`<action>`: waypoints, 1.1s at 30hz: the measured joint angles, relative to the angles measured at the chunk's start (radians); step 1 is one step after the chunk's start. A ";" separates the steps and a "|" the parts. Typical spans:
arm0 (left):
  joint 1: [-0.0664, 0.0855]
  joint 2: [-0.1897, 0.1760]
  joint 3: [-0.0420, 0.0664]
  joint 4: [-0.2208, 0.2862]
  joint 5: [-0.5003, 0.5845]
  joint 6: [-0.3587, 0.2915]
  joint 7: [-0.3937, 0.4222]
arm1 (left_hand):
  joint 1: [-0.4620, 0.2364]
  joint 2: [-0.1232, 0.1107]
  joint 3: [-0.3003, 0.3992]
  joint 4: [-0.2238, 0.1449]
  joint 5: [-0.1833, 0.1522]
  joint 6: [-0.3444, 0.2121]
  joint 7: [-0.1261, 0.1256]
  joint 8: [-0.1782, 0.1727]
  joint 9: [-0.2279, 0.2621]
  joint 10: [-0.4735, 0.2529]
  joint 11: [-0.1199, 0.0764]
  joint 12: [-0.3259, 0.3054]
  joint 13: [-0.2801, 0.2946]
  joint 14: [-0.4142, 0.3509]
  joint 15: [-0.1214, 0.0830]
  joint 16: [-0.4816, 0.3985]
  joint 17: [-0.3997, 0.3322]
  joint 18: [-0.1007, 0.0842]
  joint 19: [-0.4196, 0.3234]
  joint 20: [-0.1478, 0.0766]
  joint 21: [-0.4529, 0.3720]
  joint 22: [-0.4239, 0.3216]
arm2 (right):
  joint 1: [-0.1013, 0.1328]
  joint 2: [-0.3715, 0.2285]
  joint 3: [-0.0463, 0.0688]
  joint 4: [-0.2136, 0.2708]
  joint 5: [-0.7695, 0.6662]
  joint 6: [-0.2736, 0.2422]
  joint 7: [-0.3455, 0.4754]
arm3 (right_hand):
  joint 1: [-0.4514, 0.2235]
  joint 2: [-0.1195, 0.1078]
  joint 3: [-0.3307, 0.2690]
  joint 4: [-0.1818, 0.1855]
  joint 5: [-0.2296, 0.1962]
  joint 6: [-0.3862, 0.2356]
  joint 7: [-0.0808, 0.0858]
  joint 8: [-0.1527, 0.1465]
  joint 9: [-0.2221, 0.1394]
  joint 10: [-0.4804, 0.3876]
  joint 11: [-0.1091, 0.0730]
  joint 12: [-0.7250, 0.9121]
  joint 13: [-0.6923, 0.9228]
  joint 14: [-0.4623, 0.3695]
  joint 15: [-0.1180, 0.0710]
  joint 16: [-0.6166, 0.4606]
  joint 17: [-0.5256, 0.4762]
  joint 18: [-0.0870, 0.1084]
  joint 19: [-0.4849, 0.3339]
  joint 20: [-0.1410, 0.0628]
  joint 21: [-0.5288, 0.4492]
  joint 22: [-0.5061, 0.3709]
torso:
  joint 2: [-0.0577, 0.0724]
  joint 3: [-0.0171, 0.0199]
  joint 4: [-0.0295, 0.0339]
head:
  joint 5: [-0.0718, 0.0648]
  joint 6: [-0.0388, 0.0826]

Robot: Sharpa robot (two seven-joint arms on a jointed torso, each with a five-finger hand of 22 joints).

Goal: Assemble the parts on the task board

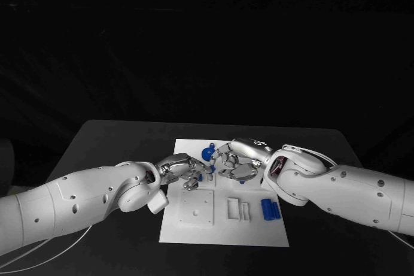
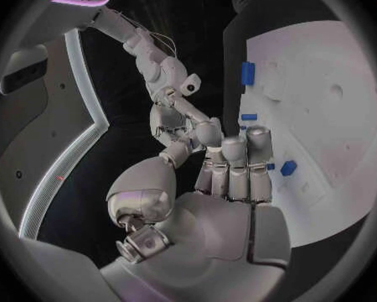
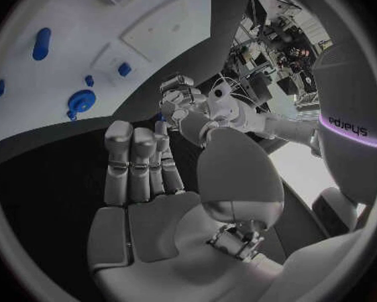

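The white board (image 1: 226, 225) lies flat in the middle of the black table (image 1: 103, 138), its long axis running away from the robot. Both hands meet above the middle of the board, close together.

The left hand (image 1: 179, 168) reaches in over the board's left edge. In the head view a small blue piece (image 1: 193, 181) sits at its fingertips, just beside a short blue piece (image 1: 202, 176) on the board; whether the hand grips the small piece cannot be told. In the left wrist view the fingers (image 2: 232, 164) stand straight and side by side, with nothing visible between them and the thumb.

The right hand (image 1: 237, 162) hangs over the board's upper middle, fingers bent downward. In the right wrist view its fingers (image 3: 138, 158) are extended and close together, and the palm holds nothing visible; whether the fingertips pinch anything cannot be told.

A round blue knob (image 1: 208, 151) stands on the board just beyond the two hands, near the far edge. A pair of blue rods (image 1: 271, 209) lies near the board's right edge, side by side, long axes parallel to the board's long axis. To their left are a narrow white slotted block (image 1: 236, 209), also lengthwise, and a square white plate (image 1: 197, 209).
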 measured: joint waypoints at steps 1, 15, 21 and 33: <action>0.000 0.000 0.000 -0.001 0.000 -0.001 -0.002 | 0.000 0.000 0.001 -0.001 0.002 0.002 0.000 0.000 0.000 0.000 0.000 0.000 0.000 0.000 0.000 0.000 0.000 0.000 0.000 0.000 0.000 0.000 | 0.000 -0.001 0.000 0.000 0.000 0.000 0.000 | 0.000 0.000 0.000 0.000 0.000 0.001 0.001 0.001 0.001 0.000 0.000 0.000 0.000 0.000 0.000 0.000 0.000 0.000 0.000 0.000 0.000 0.000 | 0.000 0.0000 0.0000 | 0.000 0.000; 0.000 0.000 0.000 0.001 -0.002 -0.028 -0.020 | -0.003 -0.006 0.027 -0.012 0.052 0.004 -0.001 0.009 0.016 -0.005 -0.005 -0.011 -0.013 -0.001 0.001 -0.007 -0.020 0.000 0.000 0.000 0.000 0.000 | 0.000 0.000 -0.001 0.003 0.006 0.001 -0.002 | -0.004 0.004 0.000 0.000 0.000 0.008 0.004 0.016 0.004 0.000 0.007 0.000 0.000 0.004 0.004 0.004 0.000 0.000 0.000 0.000 0.004 0.000 | 0.000 0.0006 -0.0003 | 0.001 -0.002; 0.001 0.000 0.001 0.006 -0.013 -0.029 -0.024 | 0.028 -0.038 0.042 -0.002 0.060 0.006 -0.003 0.010 0.019 -0.005 -0.005 -0.012 -0.016 0.004 -0.004 -0.007 -0.030 0.000 0.000 0.000 0.000 0.000 | -0.001 0.002 -0.002 0.003 0.008 -0.008 -0.003 | -0.011 -0.003 0.000 0.000 0.000 0.012 0.006 0.011 -0.001 0.001 0.013 0.000 0.000 0.007 0.007 0.004 0.000 0.000 0.000 0.000 0.004 0.000 | 0.000 0.0002 0.0000 | 0.000 -0.003; 0.001 0.000 0.001 0.006 -0.025 -0.027 -0.026 | 0.034 -0.044 0.042 -0.002 0.089 0.008 -0.001 0.014 0.025 -0.001 -0.008 -0.015 -0.018 0.004 -0.004 -0.007 -0.036 0.000 0.000 0.000 0.000 0.000 | -0.002 0.006 -0.002 0.001 0.011 -0.032 -0.011 | -0.011 -0.003 0.000 0.000 0.000 -0.005 0.011 0.002 -0.004 0.000 0.015 0.000 -0.001 0.007 0.007 0.004 0.000 0.000 0.000 0.000 0.004 0.000 | 0.000 0.0002 0.0003 | -0.001 -0.002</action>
